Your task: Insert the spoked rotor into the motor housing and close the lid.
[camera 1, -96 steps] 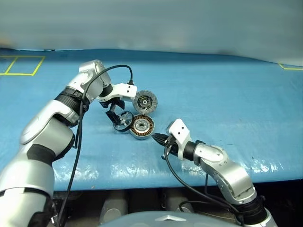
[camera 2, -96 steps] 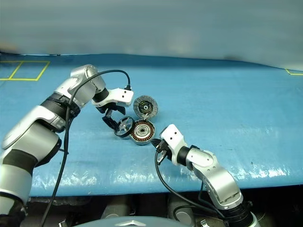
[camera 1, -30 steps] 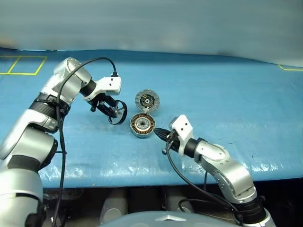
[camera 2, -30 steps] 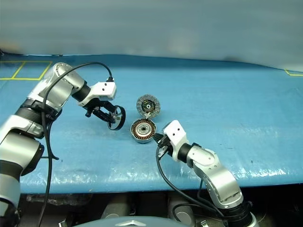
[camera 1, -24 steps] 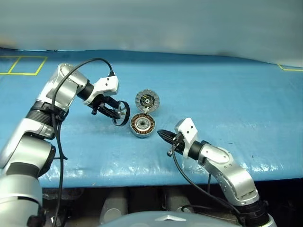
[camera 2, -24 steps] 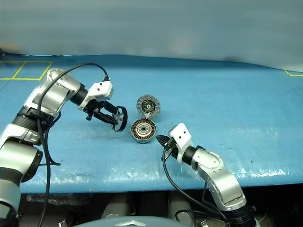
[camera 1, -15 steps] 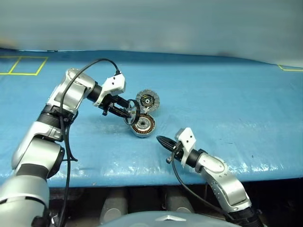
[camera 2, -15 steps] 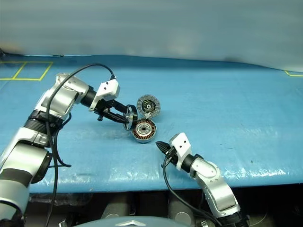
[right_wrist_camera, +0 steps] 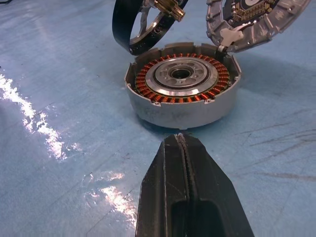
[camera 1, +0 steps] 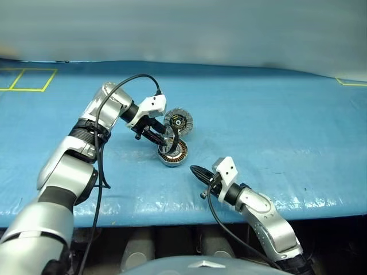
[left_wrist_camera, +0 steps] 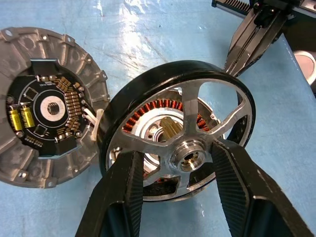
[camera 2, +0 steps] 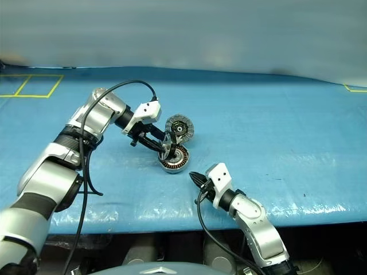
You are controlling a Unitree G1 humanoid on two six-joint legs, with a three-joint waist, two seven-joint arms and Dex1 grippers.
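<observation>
Above blue table [camera 1: 298, 126], left claw [left_wrist_camera: 177, 163] clamps spoked rotor [left_wrist_camera: 177, 128] over motor housing [right_wrist_camera: 181, 89].

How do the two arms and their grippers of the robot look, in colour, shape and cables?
Both arms have rounded silver-grey shells with black joint bands, and a white block at each wrist. A loose black cable loops along each arm to that block. The left gripper has two black fingers with finely ribbed inner pads. The right gripper has two black fingers that taper toward a blunt tip.

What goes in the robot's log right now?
left gripper: holds spoked rotor above motor housing | lid: open | right gripper: shut, empty
</observation>
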